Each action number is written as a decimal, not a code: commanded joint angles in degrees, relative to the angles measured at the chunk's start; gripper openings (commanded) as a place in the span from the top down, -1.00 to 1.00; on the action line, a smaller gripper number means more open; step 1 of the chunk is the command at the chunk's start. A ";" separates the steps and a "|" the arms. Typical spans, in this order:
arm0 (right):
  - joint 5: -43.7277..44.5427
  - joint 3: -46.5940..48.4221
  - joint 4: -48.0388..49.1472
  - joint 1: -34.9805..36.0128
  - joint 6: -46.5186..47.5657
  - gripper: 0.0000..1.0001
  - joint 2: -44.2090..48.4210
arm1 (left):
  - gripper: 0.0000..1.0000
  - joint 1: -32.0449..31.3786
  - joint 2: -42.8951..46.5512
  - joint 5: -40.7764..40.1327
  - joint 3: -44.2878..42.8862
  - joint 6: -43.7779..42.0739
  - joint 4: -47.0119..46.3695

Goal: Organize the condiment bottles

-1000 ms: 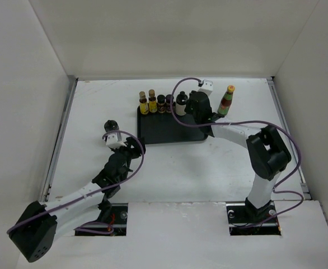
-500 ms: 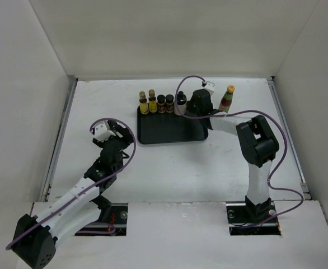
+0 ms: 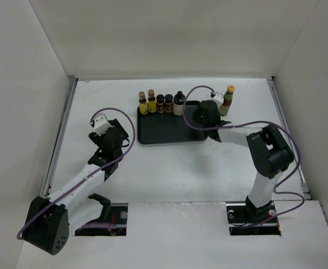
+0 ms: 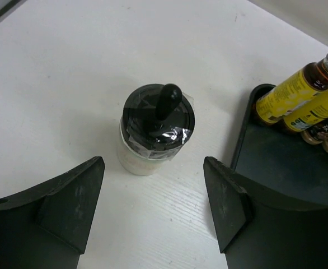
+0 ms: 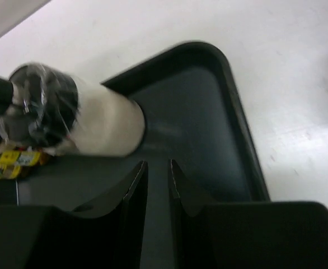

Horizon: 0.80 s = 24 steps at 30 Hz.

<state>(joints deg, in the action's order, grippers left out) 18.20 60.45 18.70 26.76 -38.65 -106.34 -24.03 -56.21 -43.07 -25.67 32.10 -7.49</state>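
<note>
Two yellow-labelled bottles, two dark jars and a white black-capped bottle stand in a row along the back of the black tray. The red bottle stands on the table right of the tray. My right gripper is shut and empty over the tray, just short of that white bottle. The second white bottle stands on the table left of the tray. My left gripper is open, with the bottle just beyond its fingertips. My left wrist hides this bottle in the top view.
White walls close in the table on the left, back and right. A metal rail runs along the left edge. The tray's front half holds no bottles. Purple cables loop over both arms.
My right gripper has come down lower beside the white bottle on the tray. My left gripper has moved left and back, up to the other white bottle.
</note>
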 commanded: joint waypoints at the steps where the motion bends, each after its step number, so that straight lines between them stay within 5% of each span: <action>1: 3.60 -4.27 5.91 3.15 -2.83 0.43 7.80 | -0.41 1.22 -2.23 -0.09 -4.91 -4.14 -2.88; 6: 5.18 -11.13 5.83 9.21 -2.92 -0.28 15.62 | -0.41 4.12 -7.51 3.33 -9.48 -6.52 -1.84; 8: 5.10 -14.02 5.38 11.15 -2.48 -0.42 18.96 | -0.42 4.65 -9.09 4.04 -10.88 -6.43 -0.17; 16: 6.32 -28.18 6.53 20.90 -0.20 -0.55 35.31 | -0.37 5.62 -16.83 7.56 -15.11 -7.40 1.77; 24: 8.96 -33.90 5.91 26.01 1.65 -0.66 42.00 | -0.36 5.36 -14.73 3.44 -12.75 -7.31 2.48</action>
<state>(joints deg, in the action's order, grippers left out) 24.80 27.88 22.02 52.60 -38.13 -65.98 -18.41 -73.25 -37.39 -38.65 25.26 -5.72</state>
